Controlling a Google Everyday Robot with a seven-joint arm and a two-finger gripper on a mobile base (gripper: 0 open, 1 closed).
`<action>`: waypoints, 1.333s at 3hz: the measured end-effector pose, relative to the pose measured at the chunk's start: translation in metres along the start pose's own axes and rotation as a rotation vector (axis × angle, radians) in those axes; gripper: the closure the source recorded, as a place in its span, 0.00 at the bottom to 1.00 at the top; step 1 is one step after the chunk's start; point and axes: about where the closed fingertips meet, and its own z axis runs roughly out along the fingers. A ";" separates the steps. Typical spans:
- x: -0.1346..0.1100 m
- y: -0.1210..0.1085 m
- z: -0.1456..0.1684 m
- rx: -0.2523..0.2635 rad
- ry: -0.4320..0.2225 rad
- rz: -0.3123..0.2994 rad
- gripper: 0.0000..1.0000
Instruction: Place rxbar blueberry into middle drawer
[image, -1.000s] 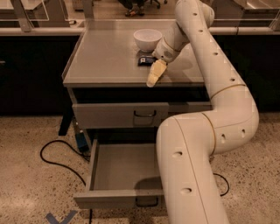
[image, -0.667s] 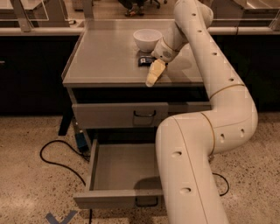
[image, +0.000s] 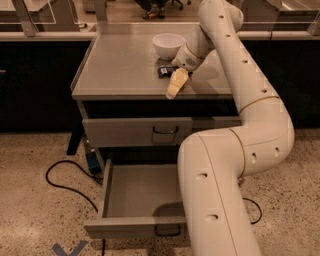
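On the grey table (image: 120, 65), the rxbar blueberry (image: 164, 71) lies flat, just in front of the white bowl (image: 168, 45) and just behind the tool (image: 176, 85), which angles down toward the table's front edge (whether it is open or closed, or grips anything, I cannot tell). Below, the upper drawer (image: 125, 132) is closed, while the drawer below it stands pulled out, the robot's arm (image: 220, 190) covering its right side. A black cable (image: 62, 181) loops on the floor
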 end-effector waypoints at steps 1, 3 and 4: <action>-0.001 0.002 -0.004 0.003 0.000 0.001 0.59; -0.002 0.008 -0.011 0.001 0.007 0.002 1.00; -0.004 0.010 -0.018 0.001 0.007 0.002 1.00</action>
